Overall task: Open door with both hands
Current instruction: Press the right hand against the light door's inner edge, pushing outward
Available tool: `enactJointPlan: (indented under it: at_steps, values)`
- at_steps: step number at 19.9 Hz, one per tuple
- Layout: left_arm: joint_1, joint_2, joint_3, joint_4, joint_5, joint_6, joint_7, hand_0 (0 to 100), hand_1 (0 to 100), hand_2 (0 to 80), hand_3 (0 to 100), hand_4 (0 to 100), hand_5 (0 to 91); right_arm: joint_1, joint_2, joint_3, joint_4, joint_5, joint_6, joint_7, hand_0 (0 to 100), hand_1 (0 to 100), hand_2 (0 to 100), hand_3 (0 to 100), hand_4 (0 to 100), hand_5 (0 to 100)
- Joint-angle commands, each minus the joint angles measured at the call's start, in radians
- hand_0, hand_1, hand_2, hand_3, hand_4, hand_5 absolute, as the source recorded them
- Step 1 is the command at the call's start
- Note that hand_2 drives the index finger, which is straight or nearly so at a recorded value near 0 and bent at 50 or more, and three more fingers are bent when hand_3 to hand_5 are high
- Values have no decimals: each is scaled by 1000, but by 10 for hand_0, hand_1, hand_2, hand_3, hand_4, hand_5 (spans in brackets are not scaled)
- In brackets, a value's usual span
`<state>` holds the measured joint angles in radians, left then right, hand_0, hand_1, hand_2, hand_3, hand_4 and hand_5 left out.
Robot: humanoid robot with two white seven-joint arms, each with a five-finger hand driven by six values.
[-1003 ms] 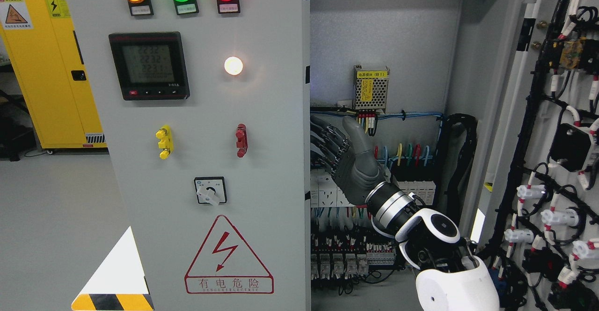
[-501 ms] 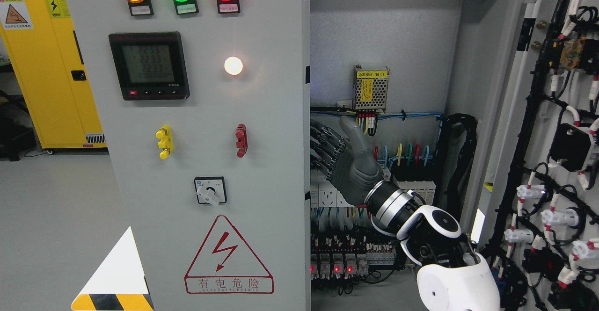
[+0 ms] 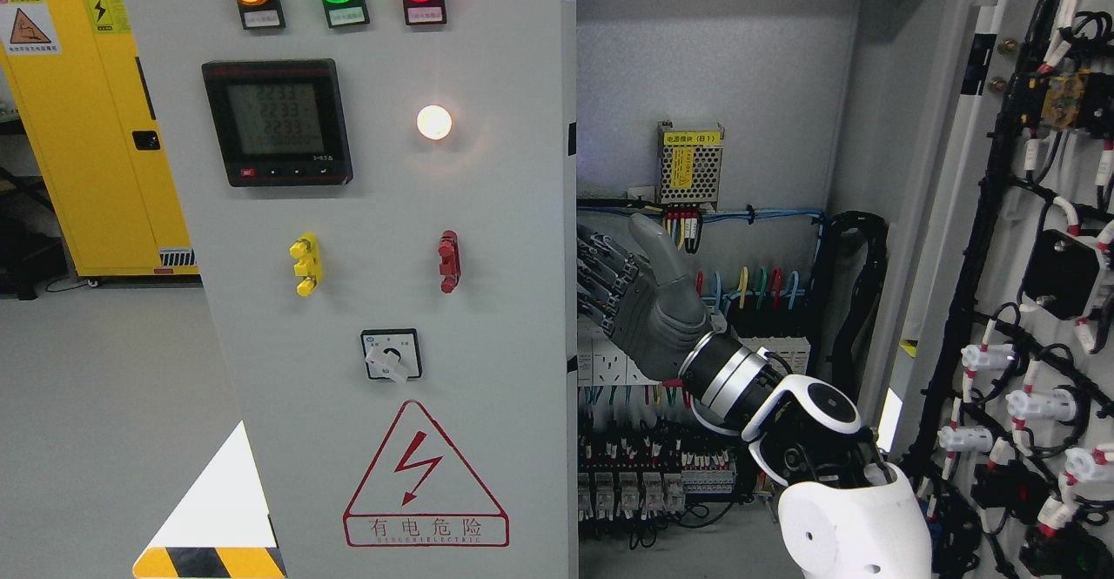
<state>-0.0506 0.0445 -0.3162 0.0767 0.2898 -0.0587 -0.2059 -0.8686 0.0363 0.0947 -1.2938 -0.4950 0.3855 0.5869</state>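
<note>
**Hand behind the door's edge**

The big gray door (image 3: 365, 300) fills the left and middle of the view, and it hides the fingertips of the right hand (image 3: 640, 300) behind its right edge. The thumb sticks up. You cannot tell if the fingers grip the door. Behind the hand are colored wires (image 3: 748, 287) inside the cabinet (image 3: 714, 57). A yellow cabinet (image 3: 96, 126) stands far left.

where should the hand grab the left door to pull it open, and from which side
Probably its free right edge, taken from the opened cabinet side. The door shows no pull handle, only lamps, a meter and switches, so that bare vertical edge is the grippable part. The right hand is already beside it, fingers pointing at the edge.
</note>
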Motion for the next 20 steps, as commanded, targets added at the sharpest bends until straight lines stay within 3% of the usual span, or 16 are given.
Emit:
enactJointPlan:
  at_steps: [1, 4, 9, 16, 20]
  values:
    - [0, 0, 0, 0, 0, -1, 5, 0, 0, 0, 0, 0, 0, -7, 2, -12, 21, 0, 9, 13, 222, 11, 0, 0, 0, 0]
    - [0, 0, 0, 0, 0, 0, 5, 0, 0, 0, 0, 0, 0, -7, 2, -12, 22, 0, 12, 16, 222, 11, 0, 0, 0, 0]
    - [0, 0, 0, 0, 0, 0, 5, 0, 0, 0, 0, 0, 0, -18, 4, -12, 22, 0, 23, 54, 222, 11, 0, 0, 0, 0]
    - [0, 0, 0, 0, 0, 0, 5, 0, 0, 0, 0, 0, 0, -27, 2, -9, 21, 4, 23, 139, 221, 10, 0, 0, 0, 0]
    - [0, 0, -1, 0, -1, 0, 5, 0, 0, 0, 0, 0, 0, -26, 2, -10, 16, 1, 23, 145, 221, 11, 0, 0, 0, 0]
